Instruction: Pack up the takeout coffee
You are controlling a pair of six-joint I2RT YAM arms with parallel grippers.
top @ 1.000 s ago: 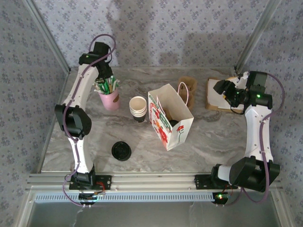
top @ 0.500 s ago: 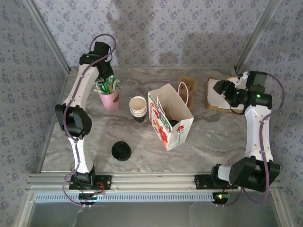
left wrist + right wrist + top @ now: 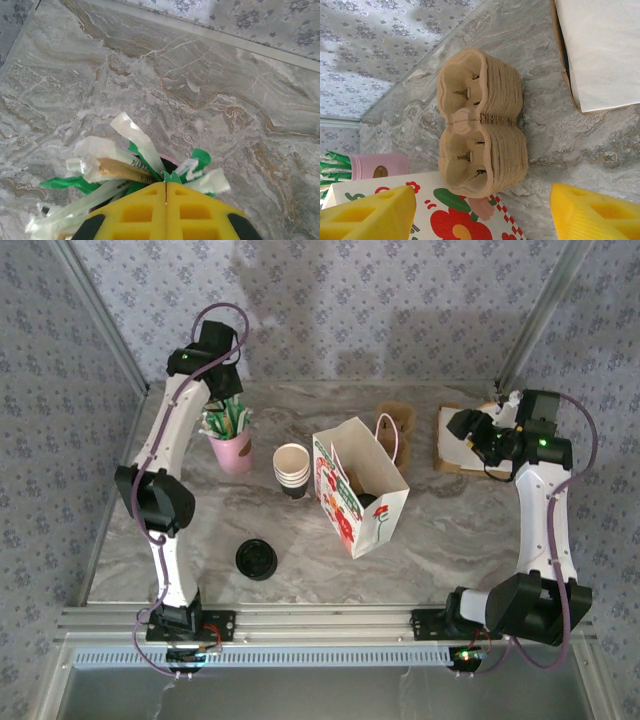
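Middle of the surface point(image 3: 450, 530): one printed paper bag point(image 3: 388, 518), standing, mouth open upward. Low inside it is a dark round shape, taken to be the lid of the takeout coffee point(image 3: 365, 499). The bag walls hide the cup body.

Orientation of item: judged upright, lid facing up toward the bag mouth, long axis vertical. Any tilt cannot be told.

Far-left corner: pink cup of wrapped straws point(image 3: 232, 452). The left end effector point(image 3: 165, 186) is directly above it, fingers closed flat together at the straw tips. Whether a wrapper is nipped between them cannot be told.

Just left of the bag: stack of lidless cream cups point(image 3: 291, 472).

Toward the near edge, left of the middle: one loose black lid point(image 3: 257, 559).

Far edge, right of the middle: stack of pulp cup carriers point(image 3: 480, 125).

Far-right corner: brown holder of white napkins point(image 3: 462, 452). The right end effector point(image 3: 483, 200) hangs over this far-right area, fingers spread wide, holding nothing.

Status: the main step appears done, with the coffee in the bag. Outstanding, by judgement: a straw, perhaps a napkin. The bag is not closed.
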